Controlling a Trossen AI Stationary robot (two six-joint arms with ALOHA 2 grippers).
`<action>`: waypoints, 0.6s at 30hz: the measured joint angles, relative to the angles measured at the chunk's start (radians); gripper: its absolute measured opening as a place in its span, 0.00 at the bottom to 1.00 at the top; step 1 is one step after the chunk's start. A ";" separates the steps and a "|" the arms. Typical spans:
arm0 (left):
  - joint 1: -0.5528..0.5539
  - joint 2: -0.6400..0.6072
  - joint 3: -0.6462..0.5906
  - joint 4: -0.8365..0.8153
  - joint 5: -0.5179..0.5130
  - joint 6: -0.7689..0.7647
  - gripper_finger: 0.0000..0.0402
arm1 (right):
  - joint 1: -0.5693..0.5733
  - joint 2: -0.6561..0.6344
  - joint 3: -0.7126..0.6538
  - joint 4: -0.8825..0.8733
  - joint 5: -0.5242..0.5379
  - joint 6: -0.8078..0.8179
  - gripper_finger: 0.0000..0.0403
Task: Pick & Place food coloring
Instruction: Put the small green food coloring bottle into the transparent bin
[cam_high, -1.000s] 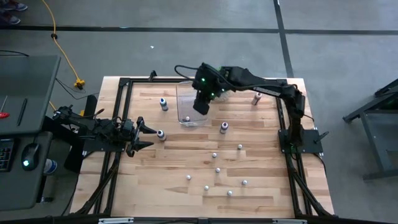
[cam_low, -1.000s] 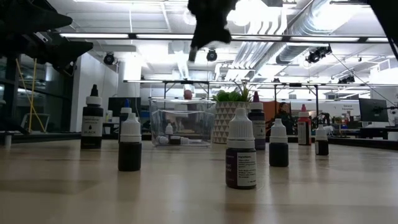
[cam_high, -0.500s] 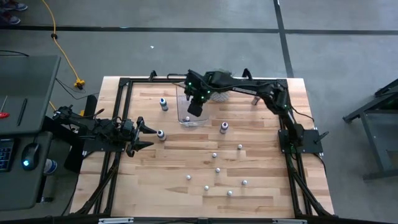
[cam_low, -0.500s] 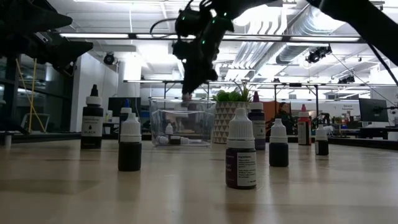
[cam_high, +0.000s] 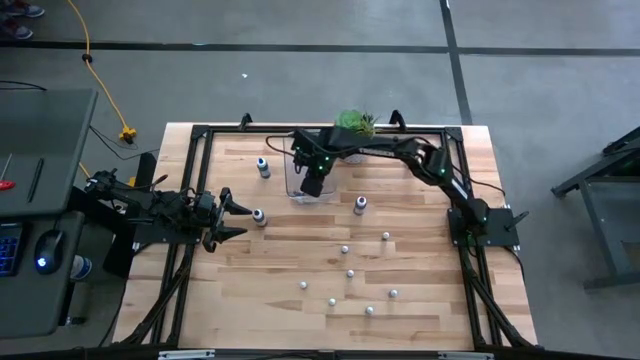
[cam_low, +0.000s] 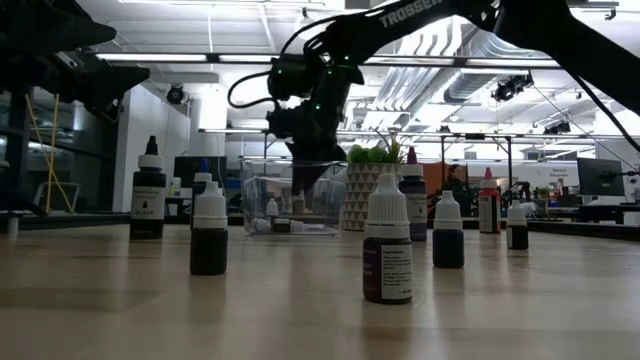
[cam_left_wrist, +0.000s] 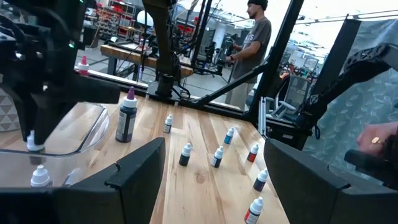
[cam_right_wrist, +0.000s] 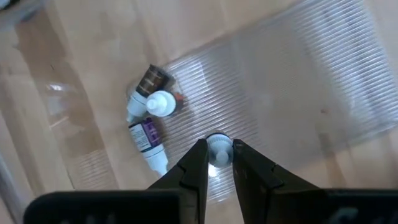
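Food coloring bottles stand scattered on the wooden table (cam_high: 300, 250); one is beside my left gripper (cam_high: 259, 215), and others are nearer the front (cam_high: 345, 249). My right gripper (cam_high: 312, 186) reaches down into the clear bin (cam_high: 290, 170), shut on one small white-capped bottle (cam_right_wrist: 217, 149). Three bottles (cam_right_wrist: 149, 134) lie together on the bin's floor. My left gripper (cam_high: 228, 216) stays open at the table's left side, holding nothing. My right gripper pinches the bottle's white cap (cam_right_wrist: 217, 144) between its two fingers (cam_right_wrist: 196, 163), coming from above and pointing steeply down. The bottle hangs upright below the fingers, inside the bin's walls. Its body is hidden under the cap; whether it touches the bin's floor I cannot tell.
A green succulent in a white pot (cam_high: 355, 122) stands at the far edge, just right of the bin. Taller bottles stand left of the bin (cam_high: 263, 167) and right of it (cam_high: 360, 204). A black frame (cam_high: 200, 135) rims the table. A person (cam_left_wrist: 252, 37) stands beyond it.
My right gripper has come down from above the bin into it, shifting a little toward the table's left edge and tipping steeper downward. It has stayed shut on the bottle, which went down with it.
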 joint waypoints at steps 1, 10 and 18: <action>0.000 0.000 0.000 0.000 0.000 0.000 0.68 | 0.004 0.003 0.000 0.002 0.000 -0.001 0.14; 0.000 0.000 0.000 0.000 0.000 0.000 0.68 | 0.031 0.005 0.000 0.024 0.000 -0.137 0.14; 0.000 0.000 0.000 0.000 0.000 0.000 0.68 | 0.047 0.011 -0.044 0.081 0.000 -0.152 0.15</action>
